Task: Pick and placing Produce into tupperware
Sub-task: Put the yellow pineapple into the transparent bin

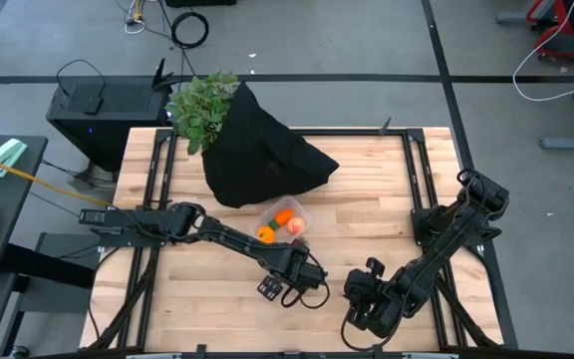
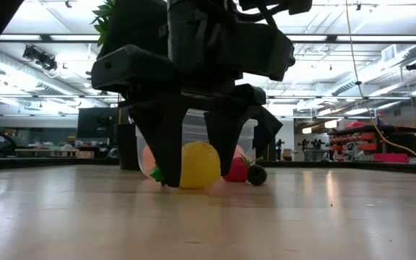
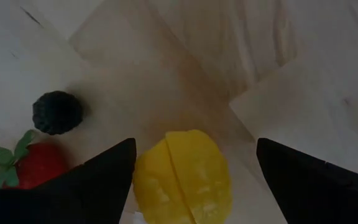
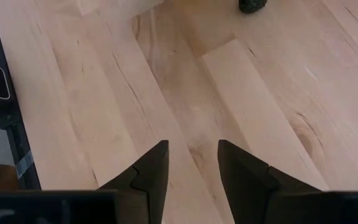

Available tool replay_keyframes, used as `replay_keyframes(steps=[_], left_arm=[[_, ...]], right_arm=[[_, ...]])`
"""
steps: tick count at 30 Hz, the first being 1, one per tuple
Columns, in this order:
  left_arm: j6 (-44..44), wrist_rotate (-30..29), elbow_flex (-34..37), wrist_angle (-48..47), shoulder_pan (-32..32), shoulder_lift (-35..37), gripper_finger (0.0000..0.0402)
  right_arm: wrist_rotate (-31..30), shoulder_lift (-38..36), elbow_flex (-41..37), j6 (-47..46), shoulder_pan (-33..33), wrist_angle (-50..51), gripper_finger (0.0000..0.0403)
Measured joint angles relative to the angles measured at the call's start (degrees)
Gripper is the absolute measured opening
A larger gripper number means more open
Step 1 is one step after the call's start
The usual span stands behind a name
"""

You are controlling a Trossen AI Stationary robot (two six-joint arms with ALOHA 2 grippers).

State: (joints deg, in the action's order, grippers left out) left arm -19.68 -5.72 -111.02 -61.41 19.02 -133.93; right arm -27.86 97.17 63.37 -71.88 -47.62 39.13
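The left gripper (image 1: 289,274) is down at the table (image 1: 367,189), just past the near corner of the clear tupperware (image 1: 298,212), toward six o'clock from it as seen from above. Its two dark fingers (image 3: 101,180) are spread wide and hold nothing. Between them sits the yellow piece (image 3: 182,177), closer to one finger than the other, and I cannot tell whether that finger touches it. From table height the fingers reach down to the wood on either side of the yellow piece (image 2: 197,165), with the fingertips at or just above the surface.

Just beside the yellow piece, outside the fingers, lies a red strawberry (image 3: 36,165) with green leaves, and a dark berry (image 3: 56,112) sits a little beyond it, apart from both. In the low view the strawberry (image 2: 237,170) and the dark berry (image 2: 257,174) lie at three o'clock of the yellow piece.

The tupperware already holds an orange ball (image 1: 266,234), a carrot (image 1: 283,216) and a pink fruit (image 1: 296,226). It rests against the near edge of the black cloth (image 1: 262,155), which has a leafy green plant (image 1: 202,108) at its eleven o'clock.

The right gripper (image 4: 191,171) waits over bare wood toward four o'clock of the left one, its fingers a small gap apart and empty.
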Motion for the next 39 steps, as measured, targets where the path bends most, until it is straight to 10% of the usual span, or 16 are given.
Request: replay_keyframes(steps=[18, 39], left_arm=[[-0.24, 0.02, 0.0, 0.8, -0.01, 0.0, 0.0214], [0.21, 0.04, -0.08, 3.06, 2.61, 0.81, 0.0212]], right_arm=[[0.0, 0.0, 0.0, 0.0, -0.01, 0.04, 0.0144], [0.01, -0.02, 0.0, 0.48, -0.03, 0.88, 0.0144]])
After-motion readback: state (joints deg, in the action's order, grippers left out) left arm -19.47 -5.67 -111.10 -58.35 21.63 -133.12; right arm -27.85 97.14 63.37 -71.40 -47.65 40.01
